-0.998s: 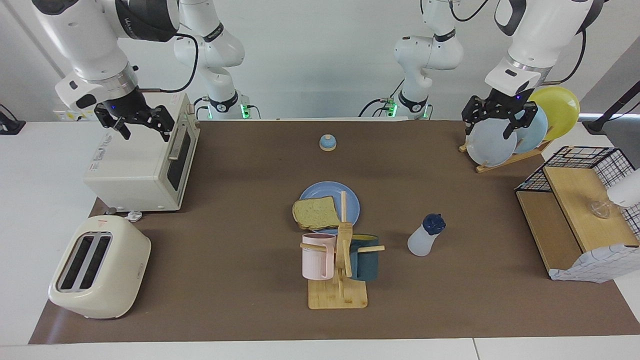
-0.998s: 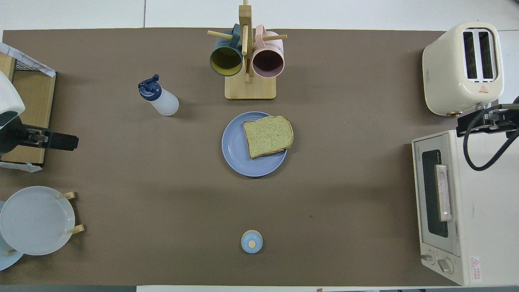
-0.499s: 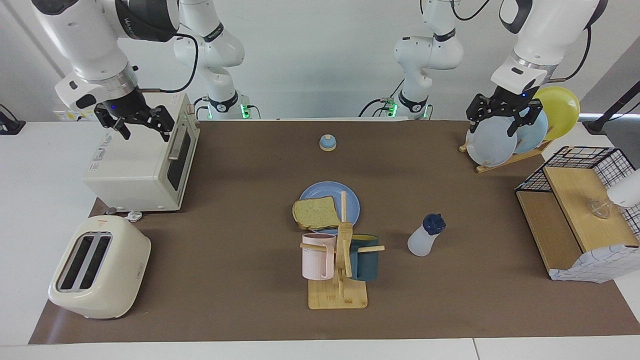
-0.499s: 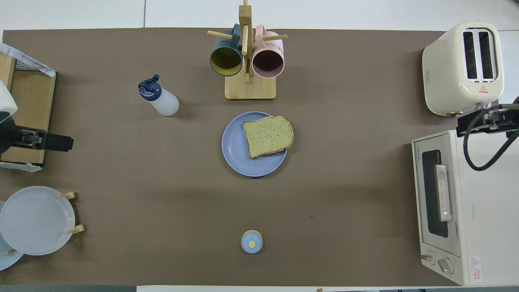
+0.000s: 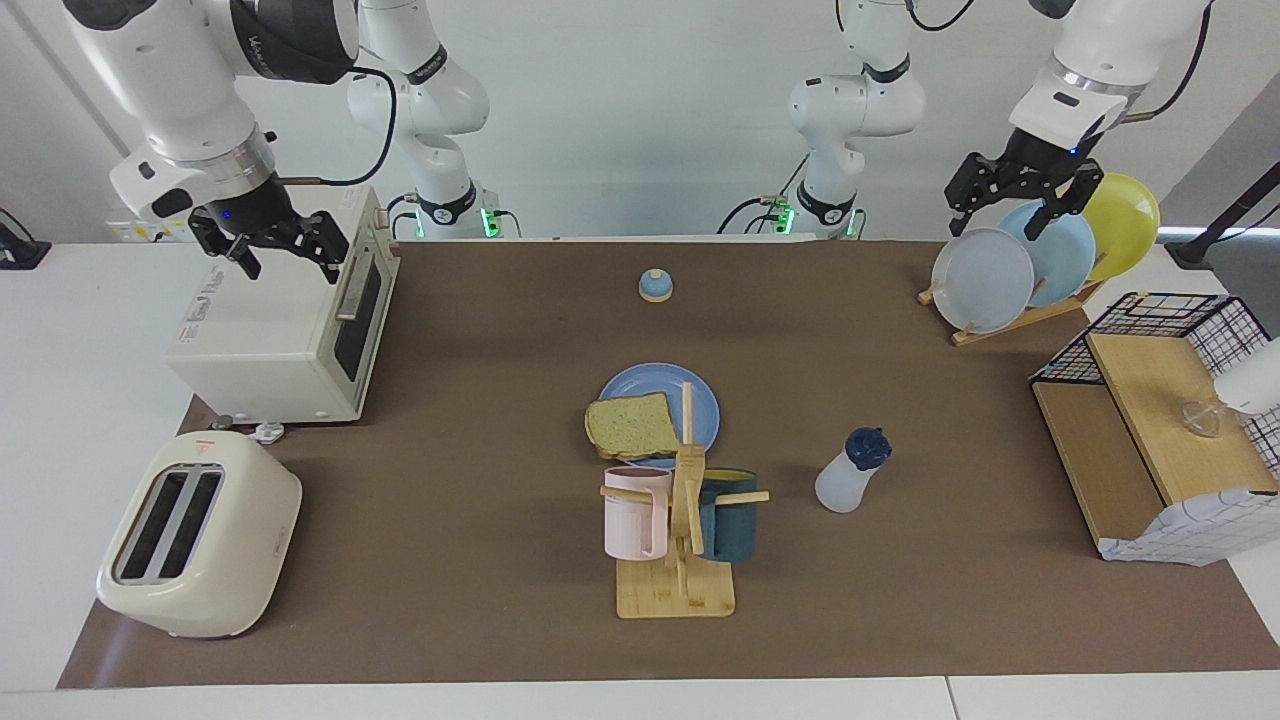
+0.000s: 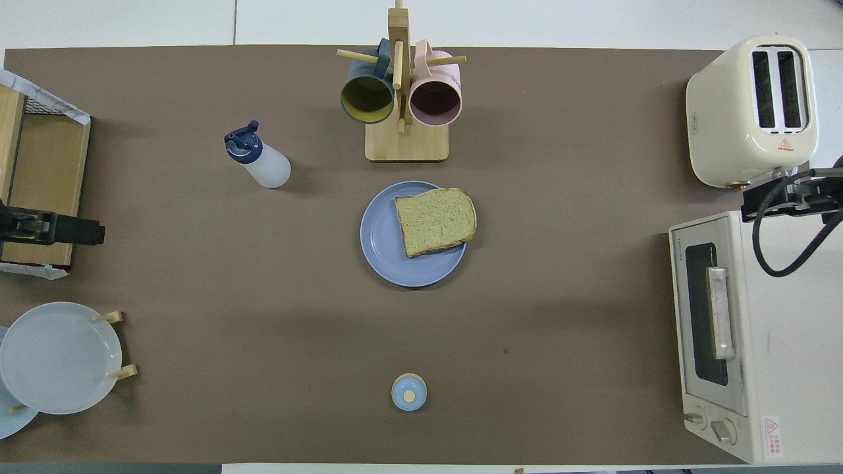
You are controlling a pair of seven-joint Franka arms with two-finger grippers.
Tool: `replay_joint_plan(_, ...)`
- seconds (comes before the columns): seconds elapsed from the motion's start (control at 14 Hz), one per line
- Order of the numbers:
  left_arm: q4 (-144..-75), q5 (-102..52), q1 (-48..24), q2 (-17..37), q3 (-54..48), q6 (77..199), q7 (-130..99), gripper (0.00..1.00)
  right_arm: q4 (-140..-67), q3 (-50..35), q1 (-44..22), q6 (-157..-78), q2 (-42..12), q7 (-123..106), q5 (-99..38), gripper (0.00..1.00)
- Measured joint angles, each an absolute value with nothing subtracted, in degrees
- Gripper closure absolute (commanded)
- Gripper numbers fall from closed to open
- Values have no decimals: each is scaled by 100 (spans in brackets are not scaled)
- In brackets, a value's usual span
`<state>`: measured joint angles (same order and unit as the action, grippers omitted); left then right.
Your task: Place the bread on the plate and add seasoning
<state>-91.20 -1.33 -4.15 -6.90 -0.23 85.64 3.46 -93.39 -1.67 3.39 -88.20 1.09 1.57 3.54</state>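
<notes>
The bread [image 5: 630, 425] lies on the blue plate [image 5: 703, 398] in the middle of the table, overhanging its rim toward the right arm's end; both also show in the overhead view, the bread [image 6: 435, 220] on the plate [image 6: 384, 247]. The seasoning bottle [image 5: 848, 475] with its navy cap stands beside the plate toward the left arm's end, a little farther from the robots, and shows in the overhead view [image 6: 260, 161]. My left gripper [image 5: 1003, 218] is open and empty, raised near the wire shelf. My right gripper [image 5: 290, 262] is open and empty over the toaster oven and waits.
A wooden mug rack [image 5: 680, 560] with a pink and a dark mug stands just farther than the plate. A blue bell [image 5: 655, 286] sits nearer to the robots. Toaster oven [image 5: 280, 330], toaster [image 5: 195, 535], plate rack [image 5: 985, 280] and wire shelf [image 5: 1160, 420] line the table's ends.
My left gripper has risen. The right arm, bread, plate and bottle have not moved.
</notes>
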Motion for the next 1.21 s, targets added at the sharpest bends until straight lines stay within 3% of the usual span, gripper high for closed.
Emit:
replay_joint_plan(0.43,-9003,-455,184,-439,-350,8344,344,0,-9339,-167,339,-8820,109,157,354,0)
replay_joint_plan(0.71,-9279,-458,-63,-387,-212,8662,340,0,-9339,-167,339,-8820,109,157,354,0)
replay_joint_plan(1.21,-8985,80,-405,-163,-93,8781,343,0,-9339,-167,339,-8820,109,157,354,0)
